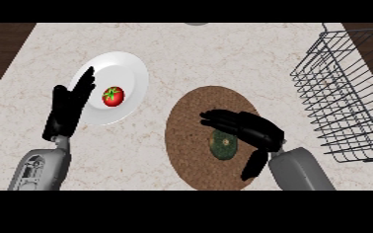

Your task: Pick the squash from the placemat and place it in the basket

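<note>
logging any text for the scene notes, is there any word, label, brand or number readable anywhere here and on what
None: no readable text shows in the head view.
The plate, tomato, placemat, squash and wire basket bear no words, labels or numbers.

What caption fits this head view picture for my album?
Right hand hovers over the squash on the placemat; tomato on plate, basket at right.

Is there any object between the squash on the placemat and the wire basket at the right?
Nothing visible does. The squash lies on the brown placemat under the right hand. Between the placemat and the wire basket only bare counter and the right hand and forearm show. The plate with the tomato is at the far left.
</note>
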